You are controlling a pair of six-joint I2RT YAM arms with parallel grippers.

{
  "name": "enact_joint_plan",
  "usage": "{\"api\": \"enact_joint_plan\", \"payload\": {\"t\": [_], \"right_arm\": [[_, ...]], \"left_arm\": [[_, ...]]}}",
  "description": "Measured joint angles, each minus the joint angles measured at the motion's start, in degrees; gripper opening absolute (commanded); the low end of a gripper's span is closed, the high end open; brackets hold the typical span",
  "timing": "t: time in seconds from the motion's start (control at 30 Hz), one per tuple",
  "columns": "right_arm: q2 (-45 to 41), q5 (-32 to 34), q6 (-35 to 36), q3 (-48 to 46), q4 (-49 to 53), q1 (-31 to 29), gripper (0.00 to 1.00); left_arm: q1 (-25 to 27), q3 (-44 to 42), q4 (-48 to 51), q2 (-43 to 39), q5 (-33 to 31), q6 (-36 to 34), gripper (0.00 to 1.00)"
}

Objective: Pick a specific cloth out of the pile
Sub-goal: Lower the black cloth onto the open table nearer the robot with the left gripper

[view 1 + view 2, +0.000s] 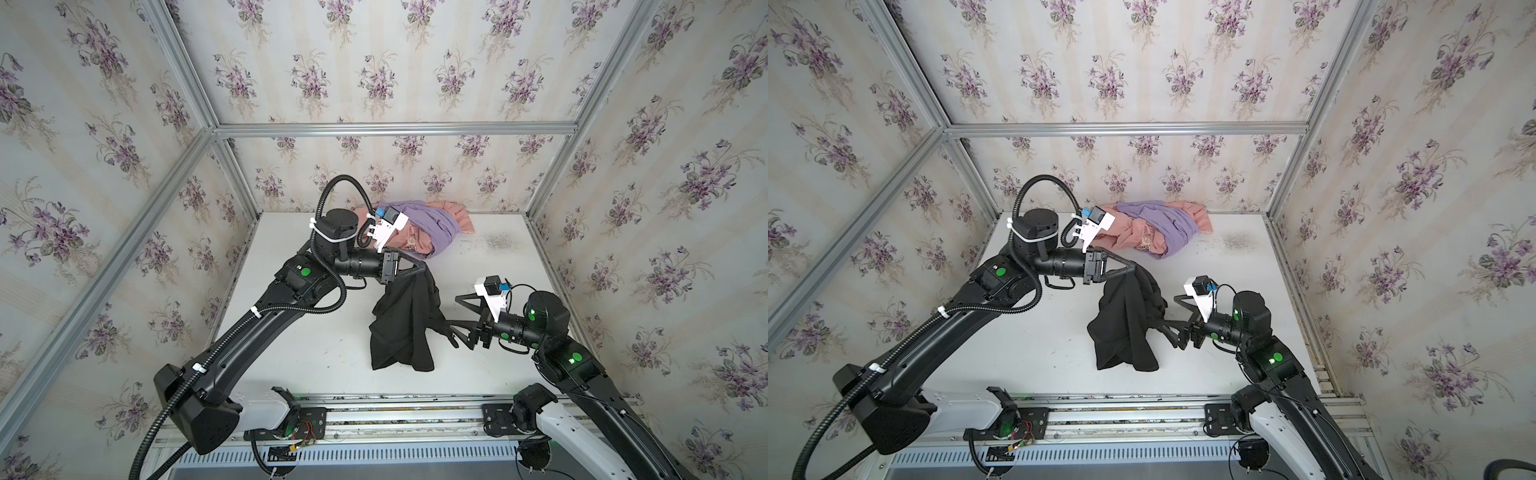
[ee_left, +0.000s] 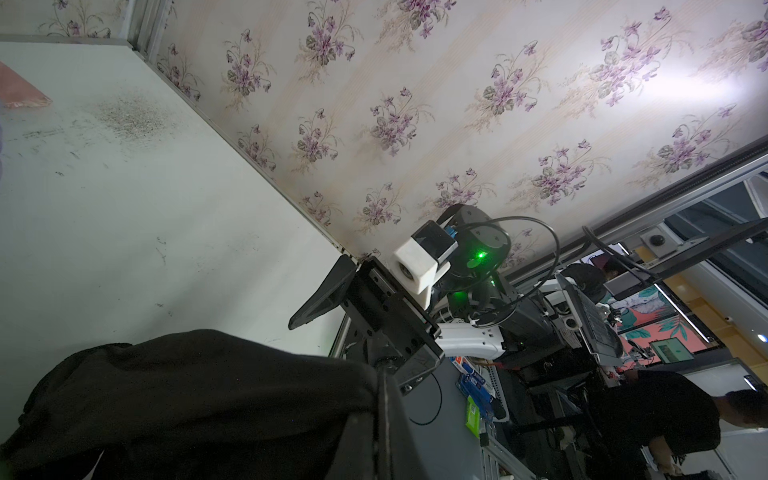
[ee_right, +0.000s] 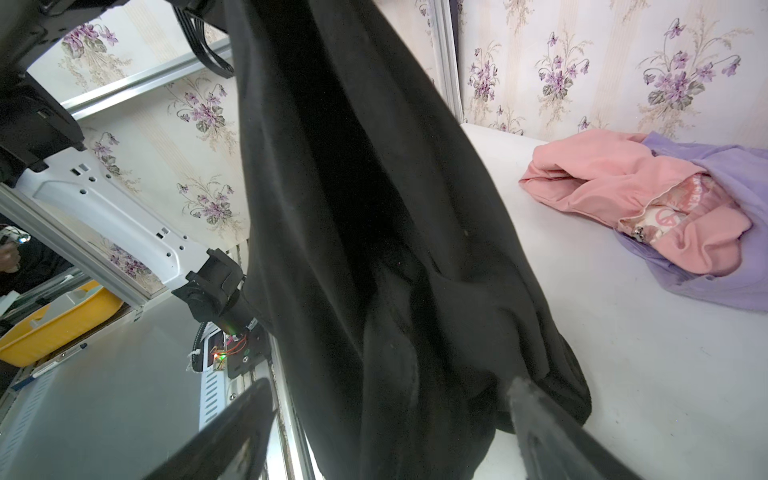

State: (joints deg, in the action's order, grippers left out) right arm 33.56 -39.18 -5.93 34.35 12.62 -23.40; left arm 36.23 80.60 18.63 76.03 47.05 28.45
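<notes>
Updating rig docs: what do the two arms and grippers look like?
Left arm and right arm: black shells, white base links, green joint lights. Left carries a zip-tied corrugated black hose. White wrist camera mounts. Left gripper, right gripper: black, triangular fingers.

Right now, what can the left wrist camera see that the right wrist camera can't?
Only the left wrist view shows the right arm and a dirty patch on the table. Only the right wrist view shows the yellow bin, the left arm's base and the printed trim in the pink cloth. Both show the hanging black cloth, the table, some pink cloth and the flowered wallpaper.
</notes>
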Motion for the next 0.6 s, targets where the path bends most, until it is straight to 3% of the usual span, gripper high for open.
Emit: {"api": "enact_joint_plan", "payload": {"t": [0.6], "right_arm": [[0.9, -1.2, 4.6, 2.4, -1.4, -1.7, 0.90]], "left_arm": [[10.7, 6.5, 16.5, 6.0, -9.8, -16.6, 0.02]]}}
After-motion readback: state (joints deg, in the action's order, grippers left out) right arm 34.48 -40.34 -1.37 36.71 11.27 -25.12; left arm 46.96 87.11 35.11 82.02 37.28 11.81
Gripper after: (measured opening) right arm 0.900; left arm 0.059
